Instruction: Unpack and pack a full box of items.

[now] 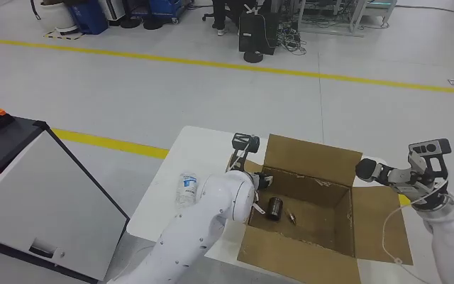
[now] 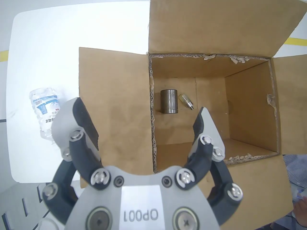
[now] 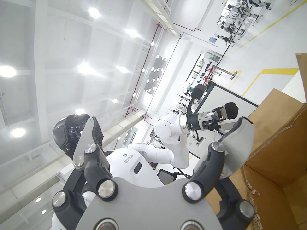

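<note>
The left gripper [image 2: 140,106] hangs wide and empty over the box [image 2: 249,101]. A metal cylinder [image 2: 169,101] lies inside. The right gripper [image 3: 168,123] gapes wide too.

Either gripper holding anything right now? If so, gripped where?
Nothing is held. Both are empty: the left gripper is open over the box, and the right gripper is open beside it.

Three views, one shared box [image 1: 312,188]
Top camera looks steeply down on the worktop [image 1: 191,153], box lower centre; left wrist looks closely into it; right wrist faces ceilingward, catching its edge.
</note>
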{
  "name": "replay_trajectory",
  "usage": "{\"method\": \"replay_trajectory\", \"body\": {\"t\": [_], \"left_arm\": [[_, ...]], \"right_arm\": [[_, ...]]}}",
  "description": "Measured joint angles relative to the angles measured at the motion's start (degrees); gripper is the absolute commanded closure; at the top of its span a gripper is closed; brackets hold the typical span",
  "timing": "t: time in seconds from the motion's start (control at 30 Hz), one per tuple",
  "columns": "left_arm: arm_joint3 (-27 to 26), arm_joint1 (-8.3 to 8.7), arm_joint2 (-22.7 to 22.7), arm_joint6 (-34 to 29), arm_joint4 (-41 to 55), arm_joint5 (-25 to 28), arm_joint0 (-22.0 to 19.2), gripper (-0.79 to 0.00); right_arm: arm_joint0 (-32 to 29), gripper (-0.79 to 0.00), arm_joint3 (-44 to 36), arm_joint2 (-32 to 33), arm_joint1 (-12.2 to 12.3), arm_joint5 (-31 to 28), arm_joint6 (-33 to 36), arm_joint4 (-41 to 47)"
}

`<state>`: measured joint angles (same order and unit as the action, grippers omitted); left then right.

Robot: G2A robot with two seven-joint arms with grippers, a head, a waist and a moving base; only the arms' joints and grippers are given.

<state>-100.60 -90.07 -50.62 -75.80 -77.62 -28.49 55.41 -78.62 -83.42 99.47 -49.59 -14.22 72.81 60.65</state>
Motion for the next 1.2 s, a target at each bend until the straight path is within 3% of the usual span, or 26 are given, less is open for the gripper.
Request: {"method": "replay_trajectory", "body": {"t": [0.23,0.5,0.67,0.9,1.2], "left_arm": [[-2.10,0.87,-7.87,-0.64,0.29,1.39,0.94,-0.785],[-6.31,2.15,-23.17,-5.34,6.25,5.34,5.73,-0.785],[-5.36,2.67,-31.34,-7.11,12.32,7.12,6.88,-0.785],[0.19,3.50,-36.76,-8.06,14.85,8.08,6.51,-0.785],[1.48,4.10,-37.15,-9.10,10.26,9.11,6.45,-0.785]], "right_arm": [[0.00,-0.785,0.00,0.00,0.00,0.00,0.00,0.00],[0.00,-0.785,0.00,0.00,0.00,0.00,0.00,0.00],[0.00,-0.785,0.00,0.00,0.00,0.00,0.00,0.00],[0.00,-0.785,0.00,0.00,0.00,0.00,0.00,0.00],[0.00,-0.785,0.00,0.00,0.00,0.00,0.00,0.00]]}}
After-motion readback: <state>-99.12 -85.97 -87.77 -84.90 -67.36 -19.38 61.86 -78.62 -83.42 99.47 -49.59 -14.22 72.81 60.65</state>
